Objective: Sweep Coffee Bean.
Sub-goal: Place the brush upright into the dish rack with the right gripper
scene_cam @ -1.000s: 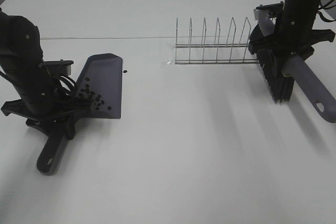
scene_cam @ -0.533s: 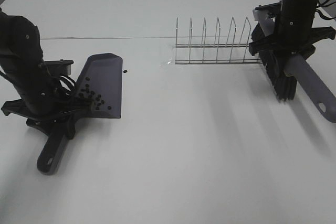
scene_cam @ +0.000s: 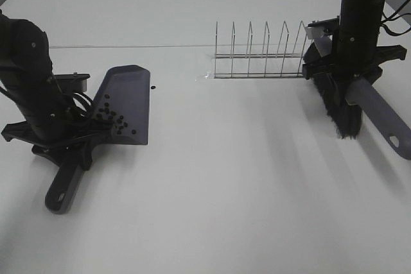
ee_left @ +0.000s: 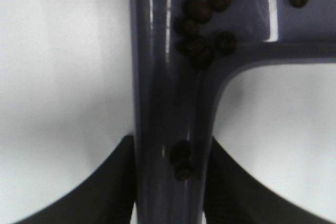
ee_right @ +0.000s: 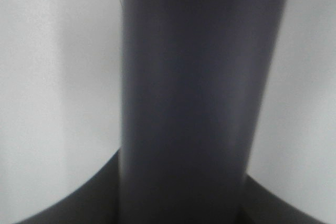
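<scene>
Left gripper point(scene_cam: 64, 142): pinching the dustpan point(scene_cam: 125, 104) by its handle; in the left wrist view its 2 dark fingers point(ee_left: 110, 182) press against either side of the handle point(ee_left: 168, 129).
Dustpan: grey, flat on the white table point(scene_cam: 212, 190) at the left, mouth pointing away from the arm.
Coffee beans point(scene_cam: 114, 120): most lie clustered in the pan near the handle end; the left wrist view shows 2 of them down in the handle's groove point(ee_left: 181, 160).
Stray bean point(scene_cam: 153, 87): 1 on the table just beside the pan's far right corner, not in it.
Right gripper point(scene_cam: 350, 72): clamped on the brush point(scene_cam: 340, 104) handle (the right wrist view shows only that grey shaft point(ee_right: 194, 93) filling the gap between the fingers).
Brush: black bristles point down at the right side of the table; whether they touch it cannot be told.
Wire rack point(scene_cam: 260, 52): stands behind, just beside the brush.
</scene>
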